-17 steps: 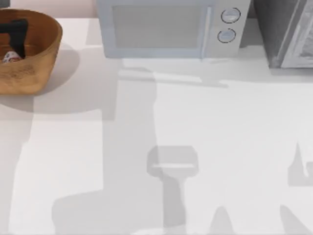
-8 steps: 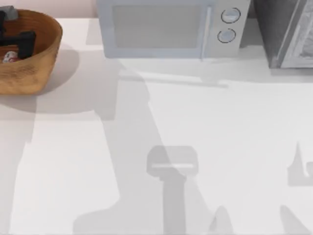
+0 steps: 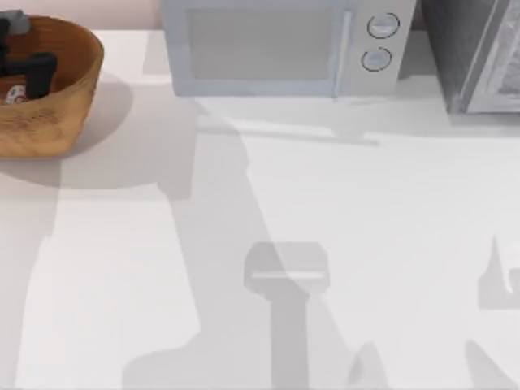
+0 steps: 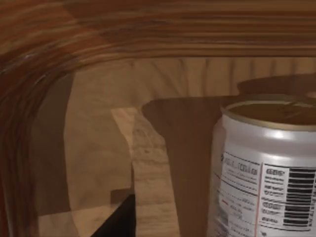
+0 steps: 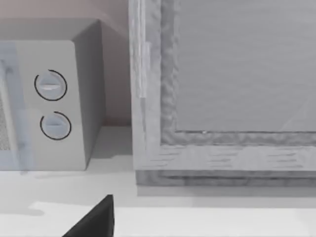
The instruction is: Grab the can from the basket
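Note:
The orange-brown wicker basket stands at the table's far left corner. Inside it the small white can with a red patch stands upright near the left edge. My left gripper is down inside the basket, just behind and right of the can. In the left wrist view the can looms close, with its gold top and barcode facing me. The basket's ribbed wall rises behind it. A black part of the left gripper lies beside the can, apart from it.
A white microwave stands at the back centre, and a grey cabinet at the back right. The microwave's two dials and a black part of my parked right gripper appear in the right wrist view.
My left gripper has turned inside the basket and shifted toward the front. The arm's shadow on the table swung to the right. The can has stayed put.

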